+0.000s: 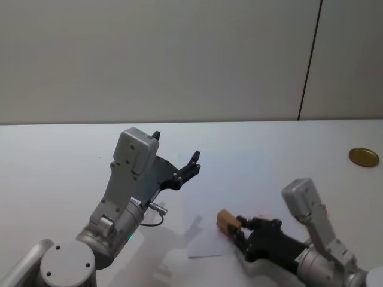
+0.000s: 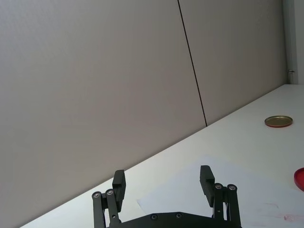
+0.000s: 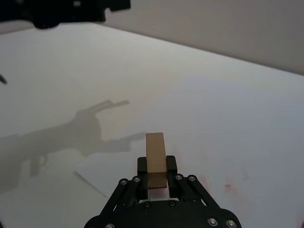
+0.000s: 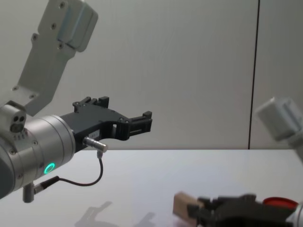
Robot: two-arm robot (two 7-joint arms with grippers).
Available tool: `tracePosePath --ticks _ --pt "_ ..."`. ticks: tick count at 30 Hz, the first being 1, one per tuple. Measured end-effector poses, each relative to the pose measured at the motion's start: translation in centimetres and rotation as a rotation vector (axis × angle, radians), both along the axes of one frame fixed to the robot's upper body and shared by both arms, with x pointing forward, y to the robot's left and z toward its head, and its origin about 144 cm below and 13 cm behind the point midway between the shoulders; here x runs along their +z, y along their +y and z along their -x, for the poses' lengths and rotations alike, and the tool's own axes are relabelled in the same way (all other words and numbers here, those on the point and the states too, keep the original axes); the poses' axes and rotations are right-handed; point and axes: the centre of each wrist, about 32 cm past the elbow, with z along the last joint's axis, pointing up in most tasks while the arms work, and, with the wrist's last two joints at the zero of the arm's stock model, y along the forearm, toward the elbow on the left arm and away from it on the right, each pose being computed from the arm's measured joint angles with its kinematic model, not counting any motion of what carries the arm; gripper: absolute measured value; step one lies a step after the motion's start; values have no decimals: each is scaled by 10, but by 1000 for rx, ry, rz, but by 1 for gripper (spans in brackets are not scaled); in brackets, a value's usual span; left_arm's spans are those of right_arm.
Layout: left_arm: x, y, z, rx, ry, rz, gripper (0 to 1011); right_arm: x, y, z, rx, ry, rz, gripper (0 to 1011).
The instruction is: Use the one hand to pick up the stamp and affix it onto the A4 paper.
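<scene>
1. Tan wooden stamp [image 1: 228,221] [image 3: 156,156] [image 4: 182,206]: a small rectangular block clamped between the two black fingers of the right gripper [image 1: 238,226] [image 3: 156,166] [image 4: 196,210], with most of its length sticking out past the fingertips
2. The right gripper is low at the near right of the white table [image 1: 60,155] and reaches toward the middle. The stamp sits over the near left part of the A4 paper [image 1: 206,239] [image 3: 213,142], close to its corner. I cannot tell whether the block touches the sheet
3. The paper lies flat and carries faint red smudges [image 3: 228,187] beside the right gripper
4. The left gripper [image 1: 176,147] [image 2: 162,173] [image 4: 125,109] is raised well above the table on the left. Its fingers are spread wide with nothing between them, and it points toward the back wall
5. A flat gold disc [image 1: 364,157] [image 2: 278,121] rests far off at the right rear of the table, well apart from the paper
6. A red ink pad [image 2: 300,178] [image 4: 279,202] lies on the table near the right arm
</scene>
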Motion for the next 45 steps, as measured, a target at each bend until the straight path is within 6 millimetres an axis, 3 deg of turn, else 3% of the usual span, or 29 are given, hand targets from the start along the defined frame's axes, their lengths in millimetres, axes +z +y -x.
tracePosePath --ticks 12,17,35,45 --pt "0 0 0 0 0 0 993 18 -21 -4 -99 -97 -64 214" --pt "0 0 0 0 0 0 993 24 -38 -5 -156 -120 -41 214" --pt "0 0 0 0 0 0 993 25 -85 -4 -270 -89 65 214" --pt "0 0 0 0 0 0 993 22 -97 -5 -287 -49 94 214"
